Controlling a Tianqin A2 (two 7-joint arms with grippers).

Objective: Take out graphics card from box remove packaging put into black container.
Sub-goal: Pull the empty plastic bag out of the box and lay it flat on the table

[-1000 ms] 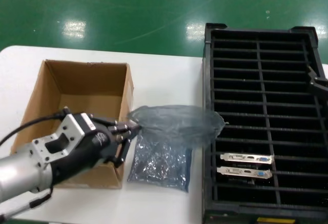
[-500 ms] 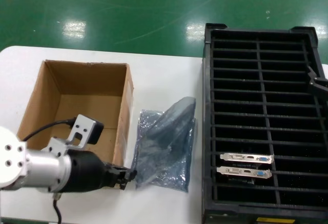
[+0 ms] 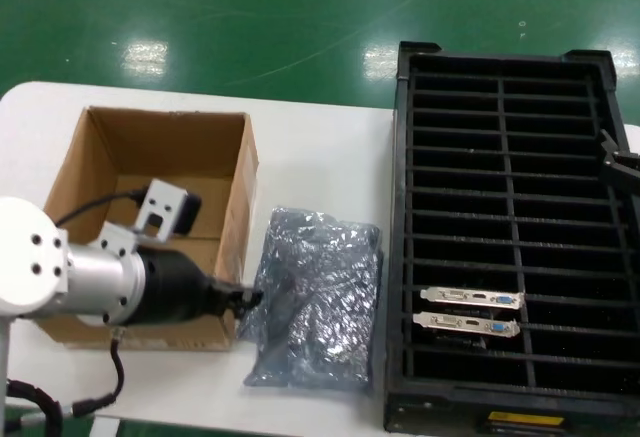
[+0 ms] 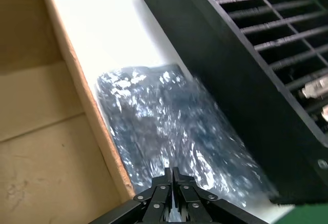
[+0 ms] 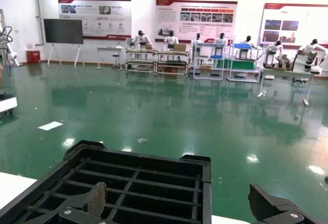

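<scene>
I see a white table (image 3: 320, 157) under my work, with shiny green floor (image 3: 300, 17) beyond it. Far off stand wall posters (image 5: 195, 19), a dark screen (image 5: 63, 31) and shelving carts (image 5: 207, 60).

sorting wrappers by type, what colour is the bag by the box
Shiny silver-grey, crinkled and translucent bag; clearest in the head view.

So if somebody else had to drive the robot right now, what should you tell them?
Left gripper: letting go of the near edge of the silver bag, low beside the cardboard box.
Right gripper: open, parked up above the black crate, holding nothing.
The bag lies flat on the table between box and crate; it is empty.
Two cards already stand in slots near the crate's front.
The box looks empty.
Left to do: let go of the empty bag and move the left gripper away.
</scene>
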